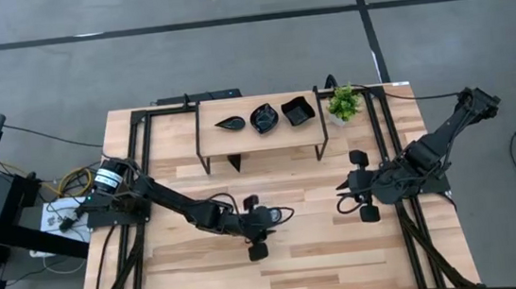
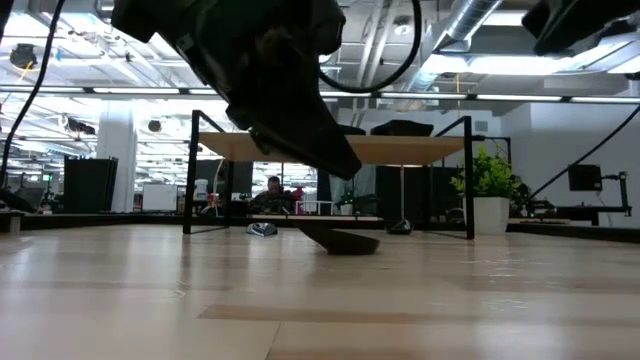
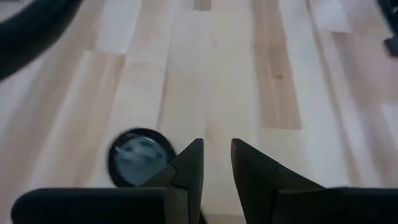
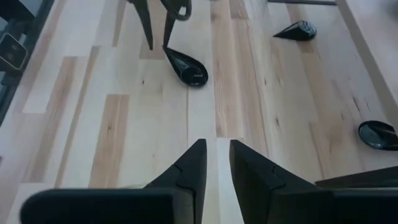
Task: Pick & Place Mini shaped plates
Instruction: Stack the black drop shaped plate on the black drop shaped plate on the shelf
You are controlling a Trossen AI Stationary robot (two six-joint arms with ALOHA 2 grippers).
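Three mini shaped plates (image 1: 266, 117) up on the shelf (image 1: 208, 121); another teardrop-shaped one (image 3: 138, 157) on the tabletop (image 1: 307, 254) beside left gripper (image 3: 216, 163) — jaws narrowly parted, empty. Right gripper (image 4: 216, 160) likewise — empty. Best to centre over the rim, then lower.

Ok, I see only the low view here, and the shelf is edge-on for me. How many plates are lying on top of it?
Observer: Three on the shelf: a leaf plate, a scalloped round plate and a square plate.
Operator: And does the left claw hold something?
Observer: No, it is empty, fingers a little apart. A teardrop-shaped dish lies on the table close beside one finger.
Operator: And the right claw?
Observer: Empty too, fingers a little apart.
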